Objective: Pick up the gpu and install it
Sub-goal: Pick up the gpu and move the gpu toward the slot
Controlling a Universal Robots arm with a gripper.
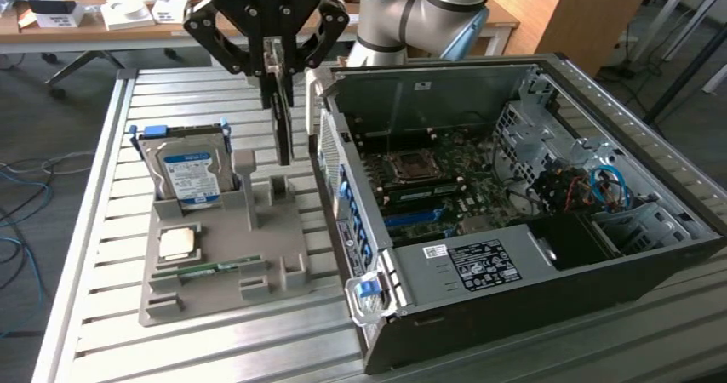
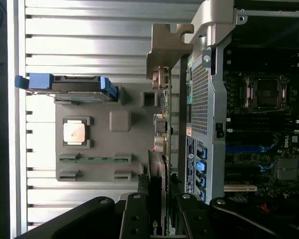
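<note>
End effector (image 1: 272,66) clenched on the upper edge of the gpu (image 1: 282,123). The card hangs upright over the grey holder (image 1: 216,272), just beside the open computer case (image 1: 512,230). Card judged light, stiff, thin and fragile, best gripped on bare board edges away from its metal bracket (image 2: 165,47) and connector. Slatted metal surface (image 1: 102,196); cluttered wooden desk (image 1: 91,13) behind, loose cables (image 1: 23,196) on the floor at the exterior view's left.

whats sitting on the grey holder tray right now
On the grey tray: an upright hard drive, a flat cpu chip and a green memory stick. The gpu hangs above it, gripped in the fingers. The hard drive's lower edge is hidden in its slot.
</note>
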